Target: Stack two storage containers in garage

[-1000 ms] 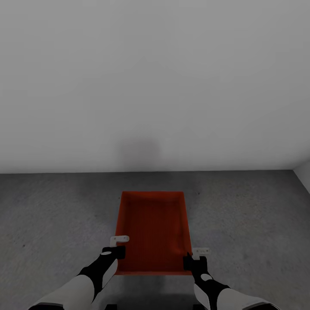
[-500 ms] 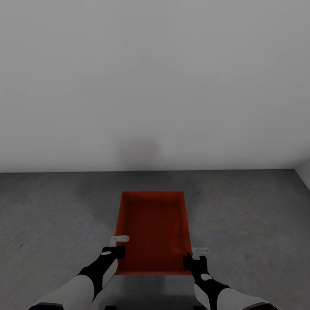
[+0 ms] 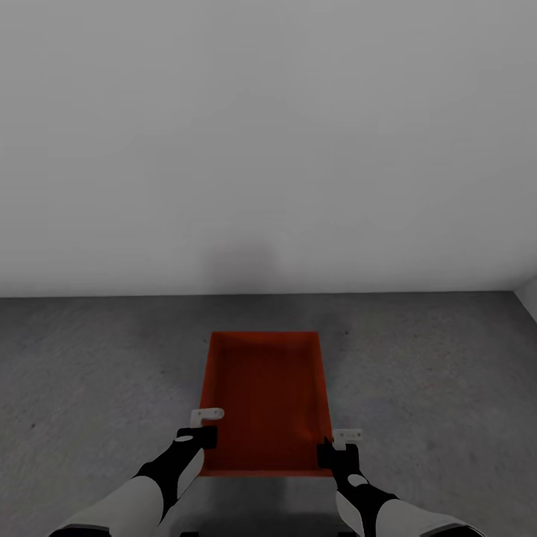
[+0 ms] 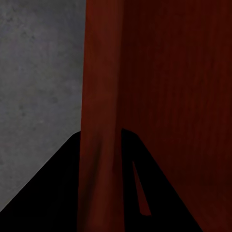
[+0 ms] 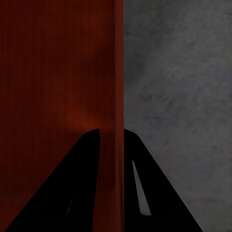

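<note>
One orange-red container (image 3: 265,399) hangs between two grippers over the dark grey concrete floor (image 3: 89,373) of the garage, a short way in front of a plain pale wall (image 3: 268,142). From the head camera the box is open-topped and empty, its long sides running away from the robot, its far end toward the wall. A strip of shadow lies on the floor under its near edge, so it appears to be held clear of the concrete.

The left gripper (image 3: 201,432) is clamped on the container's left wall near the near corner; the left wrist camera shows that thin red wall (image 4: 99,121) running between two black fingers (image 4: 58,193), one outside the box and one inside. The right gripper (image 3: 335,446) grips the right wall near the near right corner, and the right wrist camera shows the same hold: the wall edge (image 5: 118,96) pinched between two dark fingers (image 5: 77,188), with grey floor (image 5: 179,87) on the outer side and the box's ribbed bottom (image 5: 53,72) on the inner side.

Two arms in white and black sleeves reach in from the bottom of the head view. At the far right, a second wall (image 3: 528,294) meets the first at a corner.
</note>
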You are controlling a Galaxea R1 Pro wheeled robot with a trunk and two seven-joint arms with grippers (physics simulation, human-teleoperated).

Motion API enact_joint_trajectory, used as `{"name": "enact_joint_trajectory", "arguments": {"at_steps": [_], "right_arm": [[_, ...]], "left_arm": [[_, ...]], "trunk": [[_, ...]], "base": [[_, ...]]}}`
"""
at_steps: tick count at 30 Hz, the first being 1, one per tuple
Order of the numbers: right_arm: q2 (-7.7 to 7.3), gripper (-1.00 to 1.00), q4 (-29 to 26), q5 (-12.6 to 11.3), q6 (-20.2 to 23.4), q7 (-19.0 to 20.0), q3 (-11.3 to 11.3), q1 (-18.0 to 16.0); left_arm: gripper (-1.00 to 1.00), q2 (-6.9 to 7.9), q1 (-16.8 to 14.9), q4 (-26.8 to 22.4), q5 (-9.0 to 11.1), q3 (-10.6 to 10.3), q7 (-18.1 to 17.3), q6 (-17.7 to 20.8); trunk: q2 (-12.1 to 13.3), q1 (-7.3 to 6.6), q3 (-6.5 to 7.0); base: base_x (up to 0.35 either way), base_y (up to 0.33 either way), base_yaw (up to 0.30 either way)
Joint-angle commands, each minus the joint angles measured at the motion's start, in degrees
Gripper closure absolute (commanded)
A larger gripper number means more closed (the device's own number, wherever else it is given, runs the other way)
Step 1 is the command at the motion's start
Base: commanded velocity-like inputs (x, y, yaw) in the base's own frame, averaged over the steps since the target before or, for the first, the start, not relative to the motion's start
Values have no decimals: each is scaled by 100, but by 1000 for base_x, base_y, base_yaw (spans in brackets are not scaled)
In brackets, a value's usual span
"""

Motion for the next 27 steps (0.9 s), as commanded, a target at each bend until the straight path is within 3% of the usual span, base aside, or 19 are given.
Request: {"name": "enact_joint_trajectory", "arguments": {"at_steps": [1,27], "right_arm": [[-6,100,23,-221,-50,-72,-199,1],[-5,100,24,-221,-44,-72,-199,1]], "left_arm": [[100,4,-5,-37,110,370,61,45],[100,9,-5,-43,110,370,61,40]], "trunk": [[-43,22,-21],[-1086,593,-488]], "base": [[0,0,0],[0,0,0]]}}
